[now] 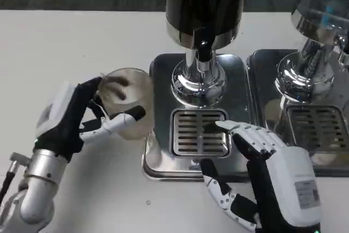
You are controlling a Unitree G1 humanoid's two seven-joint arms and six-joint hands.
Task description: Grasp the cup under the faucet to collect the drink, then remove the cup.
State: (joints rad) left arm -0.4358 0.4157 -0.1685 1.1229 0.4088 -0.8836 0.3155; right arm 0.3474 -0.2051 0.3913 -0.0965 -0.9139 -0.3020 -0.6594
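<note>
A clear plastic cup (pixel 126 99) is held above the white table just left of the dispenser's steel base. My left hand (pixel 73 115) grips it, with fingers around its rim and side. The dark drink dispenser (pixel 203 4) rises at centre, its black faucet (pixel 203 52) above the slotted drip grate (pixel 199 132). My right hand (pixel 267 167) hovers over the front right of the grate with fingers spread, holding nothing. The cup is beside the grate, not under the faucet.
A second dispenser (pixel 319 15) with its own steel tray and grate (pixel 319 126) stands at the right. The first steel tray (pixel 158 162) has a raised rim. Bare white table (pixel 65 42) stretches to the left and behind.
</note>
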